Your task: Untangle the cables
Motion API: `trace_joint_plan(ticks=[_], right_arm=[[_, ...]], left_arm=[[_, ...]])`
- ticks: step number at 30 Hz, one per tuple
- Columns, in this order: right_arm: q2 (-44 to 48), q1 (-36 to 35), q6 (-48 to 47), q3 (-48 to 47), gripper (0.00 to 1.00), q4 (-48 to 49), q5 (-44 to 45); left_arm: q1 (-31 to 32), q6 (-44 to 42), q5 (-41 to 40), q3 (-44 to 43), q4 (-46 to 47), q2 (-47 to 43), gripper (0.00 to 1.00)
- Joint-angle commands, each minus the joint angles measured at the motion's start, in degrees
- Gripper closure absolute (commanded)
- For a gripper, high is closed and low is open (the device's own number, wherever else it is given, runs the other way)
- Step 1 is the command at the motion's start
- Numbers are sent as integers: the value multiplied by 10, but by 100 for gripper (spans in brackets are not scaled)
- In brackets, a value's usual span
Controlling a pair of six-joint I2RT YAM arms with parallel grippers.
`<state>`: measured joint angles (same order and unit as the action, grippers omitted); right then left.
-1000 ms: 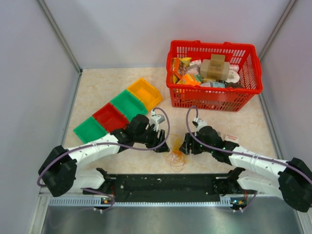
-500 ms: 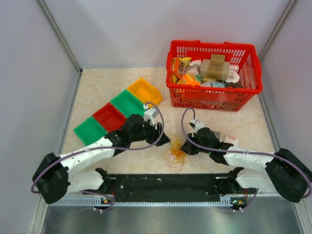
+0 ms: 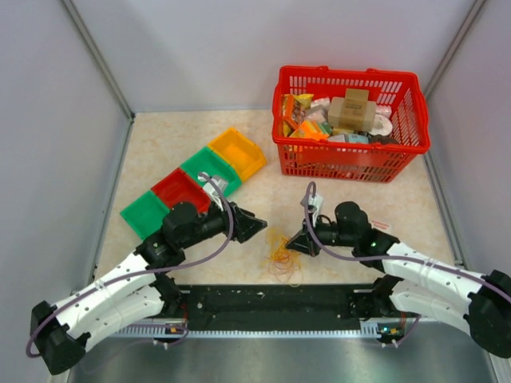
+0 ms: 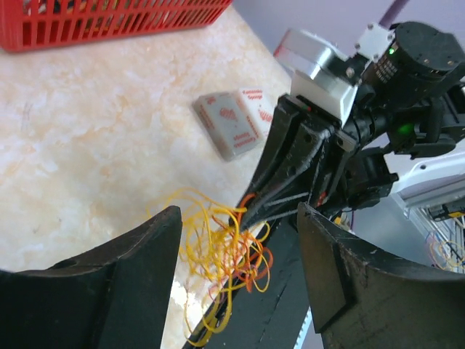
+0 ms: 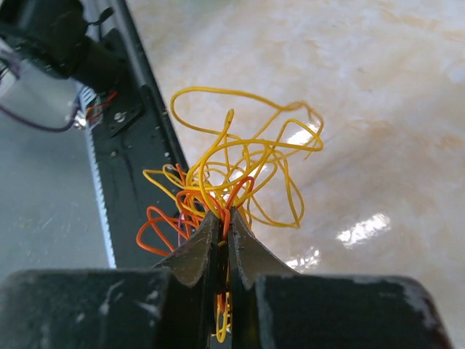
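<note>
The cables point(image 3: 281, 255) are a small tangle of thin yellow, orange and reddish loops lying at the table's near edge. My right gripper point(image 3: 294, 243) is shut on the tangle's right side. In the right wrist view orange and yellow strands are pinched between its fingertips point(image 5: 224, 218), and the cables point(image 5: 240, 160) fan out beyond them. My left gripper point(image 3: 254, 226) hovers open just left of the tangle and touches nothing. Its wrist view shows the cables point(image 4: 218, 254) between its spread fingers point(image 4: 145, 276), with the right gripper point(image 4: 280, 174) facing it.
A red basket point(image 3: 351, 163) full of packets stands at the back right. A diagonal row of yellow point(image 3: 238, 152), green point(image 3: 209, 169), red point(image 3: 180, 191) and green point(image 3: 148, 211) bins lies to the left. A small white card point(image 3: 378, 227) lies by the right arm. The black rail point(image 3: 271, 305) runs along the near edge.
My right gripper has closed on the tangle and the loops have shifted slightly. My left arm has pulled back to the left and its jaws have opened a little wider.
</note>
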<state>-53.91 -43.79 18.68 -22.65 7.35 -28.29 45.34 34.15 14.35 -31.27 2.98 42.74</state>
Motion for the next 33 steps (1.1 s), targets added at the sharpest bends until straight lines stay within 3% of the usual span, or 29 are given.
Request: trace_joint_plan(ticks=[1,4,6,8,12,19,22,25,27,33], right_arm=[[32,2,-54,-21,100,12,-119],[44,3,-62,-37,100,6,-141],[45,3,-66,-51,100,2,-163],[43,4,-64,-65,100,3,-183],[50,4,-52,-87,100,4,-195],[76,4,-36,-100,100,-1,-174],[74,4,-45,-103,100,-23,-143],[72,4,-53,-103,100,-48,-79],[73,4,-51,-102,100,-56,-41],[71,4,-38,-94,100,-35,-34]], left_arm=[[-19,-15,22,-7,24,-8,31],[-35,-19,54,-6,32,1,33],[-47,-20,74,2,52,-1,53],[-63,-14,93,14,75,-1,61],[-99,15,149,37,120,9,56],[-104,63,253,72,200,-7,57],[-104,100,293,66,229,-11,49],[-102,102,294,48,181,-26,36],[-99,88,282,38,137,-42,33],[-90,51,249,34,65,-44,42]])
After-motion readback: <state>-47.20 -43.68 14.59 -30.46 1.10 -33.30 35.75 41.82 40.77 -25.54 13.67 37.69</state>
